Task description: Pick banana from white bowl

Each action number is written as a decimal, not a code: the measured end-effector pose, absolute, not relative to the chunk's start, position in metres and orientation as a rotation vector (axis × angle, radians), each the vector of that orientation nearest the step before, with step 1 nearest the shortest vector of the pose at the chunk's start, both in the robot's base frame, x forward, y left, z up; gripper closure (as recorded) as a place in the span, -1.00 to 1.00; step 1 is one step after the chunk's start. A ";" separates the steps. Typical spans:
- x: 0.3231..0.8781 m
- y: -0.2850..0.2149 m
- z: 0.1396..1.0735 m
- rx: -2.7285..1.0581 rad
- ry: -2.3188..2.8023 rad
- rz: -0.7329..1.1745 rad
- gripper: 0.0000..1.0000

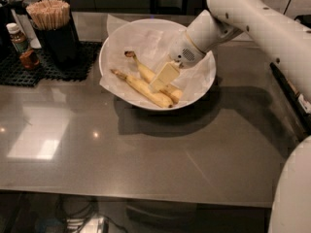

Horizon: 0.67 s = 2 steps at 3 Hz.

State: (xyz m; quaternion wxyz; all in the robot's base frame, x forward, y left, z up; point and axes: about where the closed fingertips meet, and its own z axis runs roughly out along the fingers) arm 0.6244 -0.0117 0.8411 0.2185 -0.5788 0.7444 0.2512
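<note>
The white bowl (206, 84), lined with crumpled white paper, stands at the back middle of the grey table. Two bananas lie side by side in it. The banana (143, 71) with the dark, blobby stem end is the farther one, its stem pointing to the upper left. The like banana (141, 89) with a thin pale stem lies just in front of it. My gripper (164, 77) reaches in from the upper right and is down on the middle of the farther banana, covering part of it.
A black holder of wooden sticks (51, 18) and a small sauce bottle (20, 46) stand on a black mat (53, 67) at the back left. A dark object (291, 93) lies along the table's right side. The table's front edge (146, 198) runs across the foreground.
</note>
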 end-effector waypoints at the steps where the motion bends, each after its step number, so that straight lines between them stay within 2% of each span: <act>1: 0.625 -0.012 0.844 -1.602 2.061 0.695 0.48; 2: 0.628 -0.016 0.846 -1.594 2.057 0.699 0.94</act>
